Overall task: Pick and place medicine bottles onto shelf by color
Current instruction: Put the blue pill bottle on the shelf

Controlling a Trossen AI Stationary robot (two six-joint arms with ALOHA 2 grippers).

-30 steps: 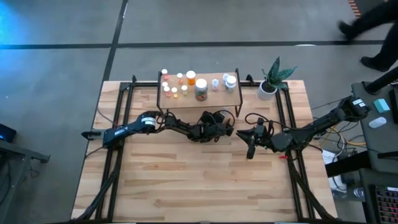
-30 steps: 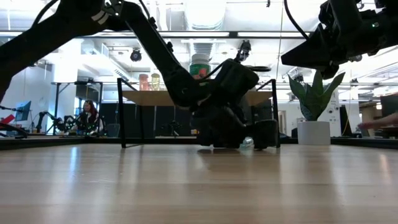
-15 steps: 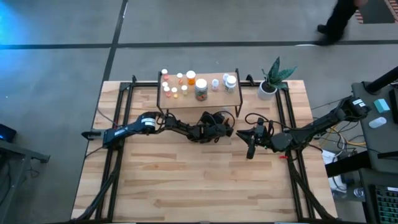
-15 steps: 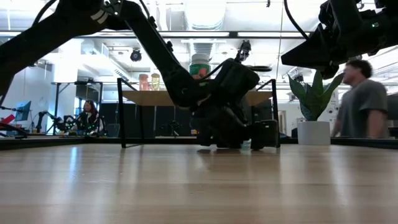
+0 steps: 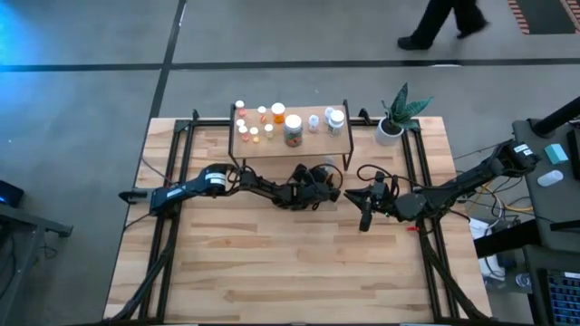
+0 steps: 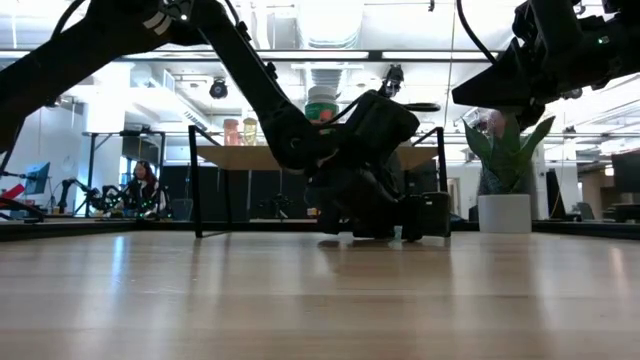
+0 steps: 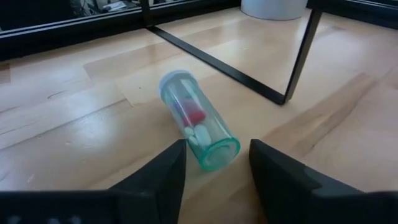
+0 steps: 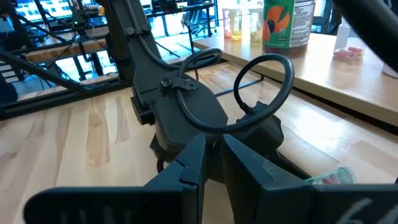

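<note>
Overhead, the left gripper (image 5: 328,184) reaches low to the table (image 5: 272,272) just in front of the shelf (image 5: 292,145), whose board carries a cluster of medicine bottles (image 5: 276,123) in orange, yellow, clear and white, with one larger green-labelled jar (image 5: 293,130) among them; the right gripper (image 5: 364,215) waits just beside, off the shelf's right end, and a potted plant (image 5: 395,116) stands at the table's far right corner. Seen level across the table, the left arm's dark bulk sits down at the tabletop before the shelf's black legs (image 6: 194,185), while the right arm hangs high at the upper right. From the left wrist, a clear teal-tinted bottle (image 7: 198,121) lies on its side on the wood beside a shelf leg, its pale cap pointing away and its flat base toward the camera, with red and white pills showing through the wall; the two dark fingers (image 7: 159,176) stand apart on either side of the base, partly closed in and not visibly touching it. From the right wrist, that gripper's fingers (image 8: 189,163) sit pressed narrowly together, holding nothing, facing the left arm and the lying bottle (image 8: 329,177).
</note>
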